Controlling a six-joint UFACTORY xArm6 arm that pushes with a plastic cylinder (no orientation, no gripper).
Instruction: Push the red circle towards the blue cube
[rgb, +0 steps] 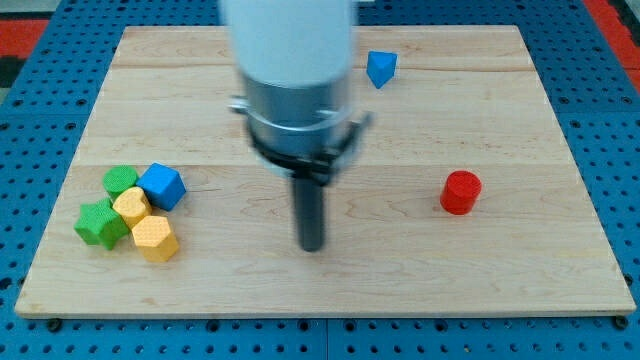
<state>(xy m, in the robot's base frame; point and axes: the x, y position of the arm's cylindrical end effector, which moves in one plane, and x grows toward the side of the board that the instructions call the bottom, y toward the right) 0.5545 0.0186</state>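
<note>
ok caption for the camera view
My tip on bare board, red circle to its right, blue cube in left cluster.

Red circle (461, 192) upright at the view's right, blue cube (161, 186) far left, well apart.

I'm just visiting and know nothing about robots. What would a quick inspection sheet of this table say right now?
Surface: light wooden board, lying on a blue perforated base.
Job's things: red circle at the view's right, standing alone; blue cube at the view's left, in a cluster.
Clutter: two green blocks and two yellow blocks packed against the blue cube; a second blue block near the view's top.
Grippers: none; my tip is near the board's middle, between cluster and red circle, touching no block.
Cables: nothing seen.
Surroundings: red patches at the view's top corners.
</note>
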